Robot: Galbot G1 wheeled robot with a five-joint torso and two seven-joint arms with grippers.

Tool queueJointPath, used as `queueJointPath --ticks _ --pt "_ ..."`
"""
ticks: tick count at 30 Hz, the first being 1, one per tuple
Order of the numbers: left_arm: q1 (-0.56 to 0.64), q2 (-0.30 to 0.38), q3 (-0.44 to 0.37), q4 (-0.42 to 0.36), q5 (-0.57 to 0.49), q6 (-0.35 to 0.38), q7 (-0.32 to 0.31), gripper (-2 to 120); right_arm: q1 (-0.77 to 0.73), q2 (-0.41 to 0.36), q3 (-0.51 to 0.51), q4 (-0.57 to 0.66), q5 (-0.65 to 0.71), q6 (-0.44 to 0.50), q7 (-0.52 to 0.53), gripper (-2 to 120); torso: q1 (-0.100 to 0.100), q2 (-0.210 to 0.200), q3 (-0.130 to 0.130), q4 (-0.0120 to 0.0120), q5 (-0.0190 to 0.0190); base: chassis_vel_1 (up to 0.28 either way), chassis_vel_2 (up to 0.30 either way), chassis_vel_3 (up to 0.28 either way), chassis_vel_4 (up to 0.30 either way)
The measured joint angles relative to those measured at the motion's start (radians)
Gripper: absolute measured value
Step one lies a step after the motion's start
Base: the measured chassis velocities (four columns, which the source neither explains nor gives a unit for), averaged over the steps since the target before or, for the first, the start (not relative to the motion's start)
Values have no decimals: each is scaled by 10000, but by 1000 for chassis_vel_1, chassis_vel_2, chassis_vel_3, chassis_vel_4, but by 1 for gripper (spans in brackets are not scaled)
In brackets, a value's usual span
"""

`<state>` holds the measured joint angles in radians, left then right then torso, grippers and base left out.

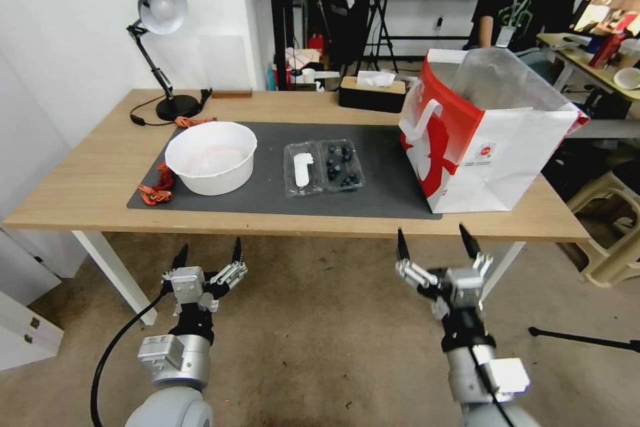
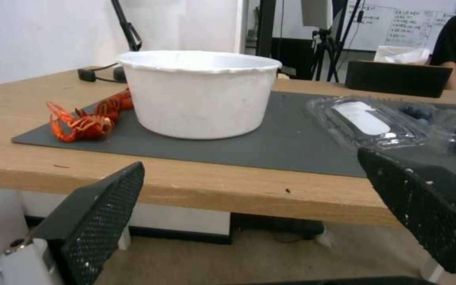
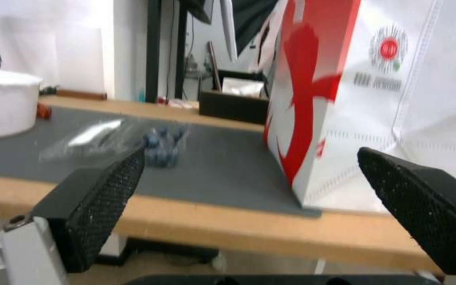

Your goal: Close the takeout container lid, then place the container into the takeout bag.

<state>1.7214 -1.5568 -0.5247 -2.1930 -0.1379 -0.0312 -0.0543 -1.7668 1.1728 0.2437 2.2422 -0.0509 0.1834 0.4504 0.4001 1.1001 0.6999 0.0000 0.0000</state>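
The takeout container (image 1: 324,167) lies open and flat on the dark mat, berries in its right half (image 1: 343,165). Its lid (image 1: 301,169), the clear half with a white sticker, lies to the left. The wrist views also catch the container (image 2: 397,124) (image 3: 133,140). The red-and-white takeout bag (image 1: 487,133) (image 3: 365,103) stands open at the mat's right end. My left gripper (image 1: 208,255) (image 2: 254,190) hangs open below the table's front edge, in front of the white bowl. My right gripper (image 1: 433,240) (image 3: 249,186) is open too, below the edge in front of the bag's left side.
A big round white bowl (image 1: 212,156) (image 2: 199,93) sits on the mat's left part, with red crayfish (image 1: 157,187) (image 2: 83,120) beside it. A desk lamp (image 1: 159,47) stands at the back left and a dark tissue box (image 1: 373,92) at the back.
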Motion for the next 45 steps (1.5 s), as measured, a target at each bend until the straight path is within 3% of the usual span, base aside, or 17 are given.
queueJointPath --ticks 7,13,16,18,19,21,27,28,29,31,33,35,36,37,41,43,45 --pt "19 106 17 -1 -35 -92 -33 100 112 84 -69 -199 88 -5 18 100 1 -1 1 1 0 0 0 0 0" --pt "-292 758 447 61 -698 -514 -201 100 135 120 -96 -210 281 -90 7 100 1 -1 0 0 -1 0 0 0 0" --pt "-554 1347 754 105 -1568 -783 -249 100 224 124 -116 -233 344 -139 4 100 1 -2 0 1 -2 0 0 0 0" --pt "-893 1951 1240 76 -2898 -814 -339 100 248 135 -127 -264 372 -159 1 100 0 -2 0 2 -1 0 0 0 0" --pt "-893 1951 1240 76 -2898 -814 -339 100 248 135 -127 -264 372 -159 1 100 0 -2 0 2 -1 0 0 0 0" --pt "-1406 2495 1748 -11 -4399 -586 -522 100 197 181 -103 -265 380 -182 0 100 1 -1 0 -1 1 0 0 0 0" --pt "-2039 2909 2151 -68 -5972 -197 -759 100 152 238 -52 -265 380 -192 1 100 1 -1 0 -2 -2 0 0 0 0" --pt "-2248 3035 2278 -87 -6545 -40 -897 100 136 264 -29 -265 378 -200 3 100 1 -2 2 -1 1 0 0 0 0" --pt "-2707 3275 2543 -129 -7843 301 -1280 100 110 313 6 -271 375 -211 3 100 0 -2 1 0 -1 0 0 0 0" --pt "-2930 3360 2657 -130 -8387 429 -1465 100 95 332 13 -279 375 -214 3 100 1 -2 1 0 1 0 0 0 0" --pt "-3648 3512 3067 33 -9910 709 -2094 100 85 429 67 -345 375 -217 4 100 0 -2 1 0 0 0 0 0 0" --pt "-3805 3521 3153 75 -10241 763 -2252 100 85 455 79 -363 373 -218 5 100 0 -2 1 0 0 0 0 0 0" --pt "-4322 3514 3396 197 -11299 961 -2793 100 83 525 101 -414 366 -222 5 100 1 -2 1 0 1 0 0 0 0" --pt "-4322 3514 3396 197 -11299 961 -2793 100 83 525 101 -414 366 -222 5 100 1 -2 1 0 1 0 0 0 0" --pt "-5617 3220 3821 558 -13501 1221 -4188 100 64 649 167 -505 335 -229 10 100 0 -2 1 0 0 0 0 0 0" --pt "-5809 3165 3856 626 -13775 1237 -4392 100 61 661 174 -513 331 -229 11 100 0 -2 1 0 0 0 0 0 0" --pt "-6581 2915 3923 944 -14830 1248 -5110 100 50 708 242 -538 319 -229 13 100 0 -2 2 -2 2 0 0 0 0"
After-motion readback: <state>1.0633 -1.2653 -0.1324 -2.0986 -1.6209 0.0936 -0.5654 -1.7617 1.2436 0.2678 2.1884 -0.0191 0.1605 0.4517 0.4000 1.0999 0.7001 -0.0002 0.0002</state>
